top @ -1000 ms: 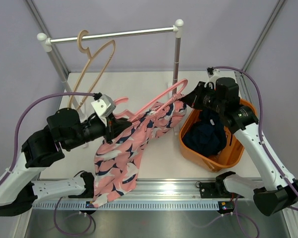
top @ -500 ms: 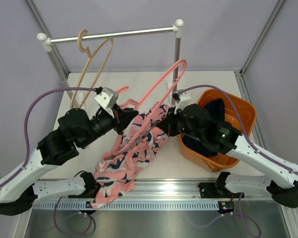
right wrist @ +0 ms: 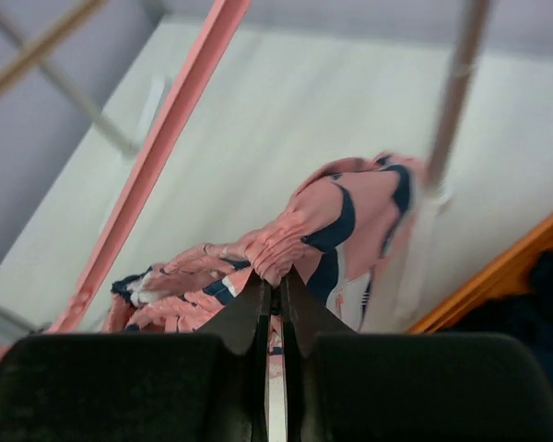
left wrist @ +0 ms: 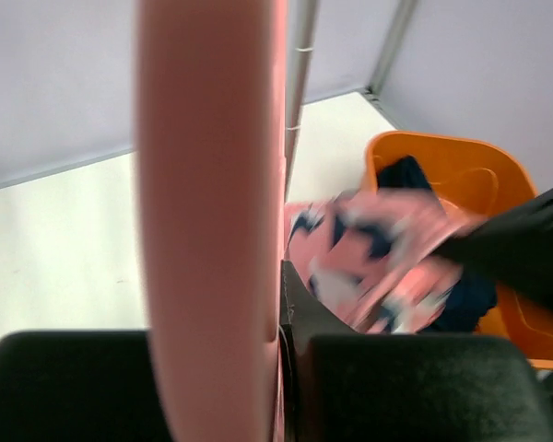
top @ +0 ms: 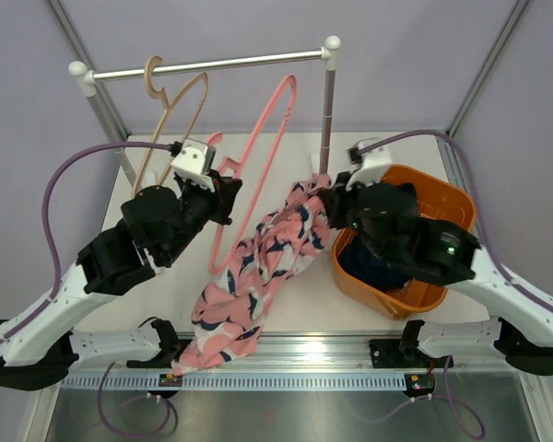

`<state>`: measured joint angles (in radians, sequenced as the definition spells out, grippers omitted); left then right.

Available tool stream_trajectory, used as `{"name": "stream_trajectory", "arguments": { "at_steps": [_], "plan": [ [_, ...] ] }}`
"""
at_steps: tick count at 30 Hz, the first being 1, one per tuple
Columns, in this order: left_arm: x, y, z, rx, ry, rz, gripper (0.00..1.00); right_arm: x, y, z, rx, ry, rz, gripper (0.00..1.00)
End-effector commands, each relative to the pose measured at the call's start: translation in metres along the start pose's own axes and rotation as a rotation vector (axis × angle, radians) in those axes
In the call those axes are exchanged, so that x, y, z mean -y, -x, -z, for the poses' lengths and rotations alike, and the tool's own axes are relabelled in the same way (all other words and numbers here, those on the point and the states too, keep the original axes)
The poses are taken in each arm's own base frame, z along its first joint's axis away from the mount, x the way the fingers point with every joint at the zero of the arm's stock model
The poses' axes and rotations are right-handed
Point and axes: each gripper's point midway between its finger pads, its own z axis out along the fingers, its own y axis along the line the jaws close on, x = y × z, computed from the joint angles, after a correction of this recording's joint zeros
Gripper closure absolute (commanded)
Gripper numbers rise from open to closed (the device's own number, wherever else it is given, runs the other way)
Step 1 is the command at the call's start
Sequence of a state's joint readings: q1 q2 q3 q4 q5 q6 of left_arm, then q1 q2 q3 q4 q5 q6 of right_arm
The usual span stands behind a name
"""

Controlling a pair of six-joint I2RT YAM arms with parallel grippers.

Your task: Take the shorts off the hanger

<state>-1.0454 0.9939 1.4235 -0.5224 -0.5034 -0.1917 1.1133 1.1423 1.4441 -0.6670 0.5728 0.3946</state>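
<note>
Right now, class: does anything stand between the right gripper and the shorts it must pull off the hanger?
Nothing visible does. The right gripper is shut on a fold of the shorts. The pink hanger, held by the left gripper, runs beside the fabric; whether it passes through the shorts cannot be told.

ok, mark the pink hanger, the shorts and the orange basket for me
pink hanger (left wrist: 212, 184), left wrist view, on the broad bar running up the frame.
shorts (top: 263, 253), top external view, on the middle of the draped fabric.
orange basket (top: 378, 293), top external view, on its near wall.
</note>
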Motion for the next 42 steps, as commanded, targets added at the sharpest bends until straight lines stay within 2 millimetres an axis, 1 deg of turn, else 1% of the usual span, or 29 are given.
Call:
{"name": "stream_trajectory", "arguments": {
  "at_steps": [1, 2, 3, 4, 5, 6, 7, 8, 10, 12, 14, 15, 16, 20, 23, 24, 26, 29, 31, 32, 33, 34, 35, 36, 37, 38, 39, 40, 42],
  "plan": [
    [-0.035, 0.031, 0.029, 0.1, 0.125, 0.051, 1.0, 0.08, 0.123, 0.086, 0.375, -0.282, -0.077, 1.0],
    [-0.039, 0.031, 0.033, 0.101, 0.134, 0.05, 1.0, 0.094, 0.147, 0.106, 0.453, -0.333, -0.066, 1.0],
    [-0.043, 0.031, 0.037, 0.102, 0.146, 0.05, 1.0, 0.116, 0.166, 0.131, 0.528, -0.416, -0.108, 1.0],
    [-0.047, 0.026, 0.039, 0.091, 0.155, 0.041, 1.0, 0.137, 0.182, 0.163, 0.601, -0.436, -0.152, 1.0],
    [-0.05, 0.026, 0.045, 0.097, 0.157, 0.049, 1.0, 0.15, 0.205, 0.191, 0.698, -0.444, -0.206, 1.0],
    [-0.052, 0.024, 0.047, 0.094, 0.162, 0.048, 1.0, 0.159, 0.214, 0.211, 0.756, -0.419, -0.249, 1.0],
    [-0.053, 0.021, 0.048, 0.086, 0.162, 0.046, 1.0, 0.178, 0.221, 0.243, 0.826, -0.389, -0.319, 1.0],
    [-0.055, 0.018, 0.05, 0.085, 0.165, 0.051, 1.0, 0.186, 0.229, 0.261, 0.885, -0.365, -0.366, 1.0],
    [-0.056, 0.014, 0.052, 0.076, 0.162, 0.048, 1.0, 0.2, 0.238, 0.29, 0.956, -0.32, -0.416, 1.0],
    [-0.055, 0.01, 0.051, 0.067, 0.156, 0.044, 1.0, 0.206, 0.24, 0.296, 0.952, -0.353, -0.398, 1.0],
    [-0.055, 0.008, 0.05, 0.06, 0.156, 0.041, 1.0, 0.209, 0.239, 0.296, 0.941, -0.389, -0.374, 1.0],
    [-0.053, 0.007, 0.049, 0.058, 0.15, 0.04, 1.0, 0.209, 0.234, 0.29, 0.926, -0.414, -0.363, 1.0],
    [-0.053, 0.006, 0.049, 0.055, 0.151, 0.037, 1.0, 0.209, 0.233, 0.289, 0.931, -0.418, -0.369, 1.0],
    [-0.051, 0.003, 0.047, 0.044, 0.142, 0.033, 1.0, 0.199, 0.221, 0.264, 0.872, -0.455, -0.309, 1.0],
    [-0.051, 0.003, 0.048, 0.041, 0.139, 0.032, 1.0, 0.181, 0.211, 0.233, 0.801, -0.46, -0.238, 1.0],
    [-0.051, 0.002, 0.048, 0.04, 0.14, 0.03, 1.0, 0.174, 0.204, 0.221, 0.757, -0.459, -0.184, 1.0],
    [-0.05, 0.002, 0.048, 0.038, 0.135, 0.029, 1.0, 0.163, 0.196, 0.203, 0.727, -0.445, -0.176, 1.0],
    [-0.05, 0.001, 0.048, 0.033, 0.135, 0.027, 1.0, 0.136, 0.186, 0.163, 0.644, -0.438, -0.101, 1.0],
    [-0.05, 0.001, 0.048, 0.029, 0.136, 0.026, 1.0, 0.128, 0.183, 0.151, 0.616, -0.436, -0.083, 1.0],
    [-0.05, 0.0, 0.047, 0.023, 0.137, 0.025, 1.0, 0.122, 0.182, 0.14, 0.6, -0.44, -0.066, 1.0],
    [-0.05, 0.0, 0.048, 0.022, 0.139, 0.027, 1.0, 0.127, 0.179, 0.134, 0.587, -0.464, -0.074, 1.0],
    [-0.05, 0.0, 0.048, 0.019, 0.139, 0.027, 1.0, 0.124, 0.182, 0.13, 0.585, -0.432, -0.079, 1.0],
    [-0.051, -0.002, 0.049, 0.012, 0.141, 0.024, 1.0, 0.128, 0.181, 0.126, 0.577, -0.432, -0.086, 1.0],
    [-0.051, -0.003, 0.049, 0.009, 0.143, 0.023, 1.0, 0.148, 0.172, 0.117, 0.538, -0.502, -0.078, 1.0],
    [-0.051, -0.002, 0.05, 0.01, 0.143, 0.027, 1.0, 0.151, 0.17, 0.11, 0.536, -0.489, -0.14, 1.0],
    [-0.051, -0.003, 0.049, 0.005, 0.144, 0.023, 1.0, 0.15, 0.16, 0.093, 0.491, -0.46, -0.132, 1.0],
    [-0.051, -0.003, 0.049, 0.004, 0.143, 0.026, 1.0, 0.158, 0.149, 0.084, 0.454, -0.484, -0.136, 1.0],
    [-0.051, -0.003, 0.049, 0.004, 0.141, 0.026, 1.0, 0.173, 0.13, 0.067, 0.406, -0.523, -0.163, 1.0],
    [-0.05, -0.006, 0.049, -0.008, 0.137, 0.021, 1.0, 0.188, 0.106, 0.053, 0.369, -0.542, -0.237, 1.0]
  ]
}}
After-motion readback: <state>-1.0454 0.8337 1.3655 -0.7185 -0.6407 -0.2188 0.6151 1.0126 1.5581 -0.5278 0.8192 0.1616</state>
